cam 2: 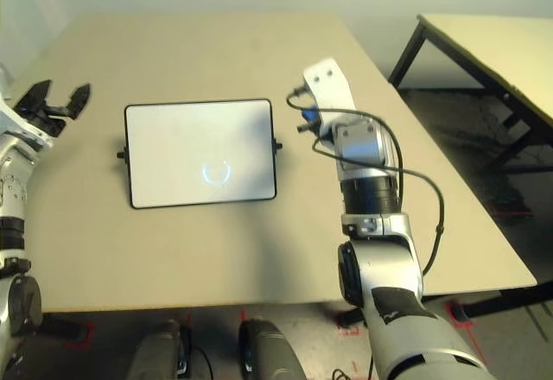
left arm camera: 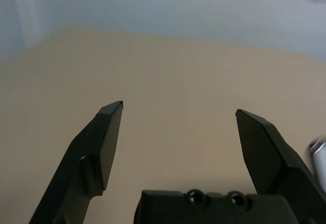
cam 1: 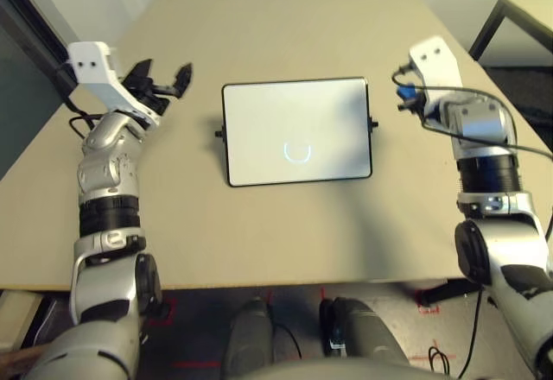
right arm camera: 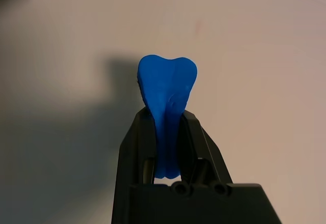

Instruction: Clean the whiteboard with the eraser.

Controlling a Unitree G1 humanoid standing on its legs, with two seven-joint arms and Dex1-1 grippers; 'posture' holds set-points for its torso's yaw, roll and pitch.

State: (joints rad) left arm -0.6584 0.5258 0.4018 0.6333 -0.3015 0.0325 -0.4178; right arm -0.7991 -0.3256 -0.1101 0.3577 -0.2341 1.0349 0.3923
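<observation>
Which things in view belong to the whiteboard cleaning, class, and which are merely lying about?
For the job:
- whiteboard
- blue eraser, held in the right gripper
- table beneath the board

Not for it:
- second table
- cable hanging at the right

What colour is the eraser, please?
Bright blue; the eraser shows best in the right wrist view.

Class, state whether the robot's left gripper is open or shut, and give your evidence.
Open: the left gripper's two black fingers stand wide apart, with nothing between them but a view of the tabletop.
</observation>
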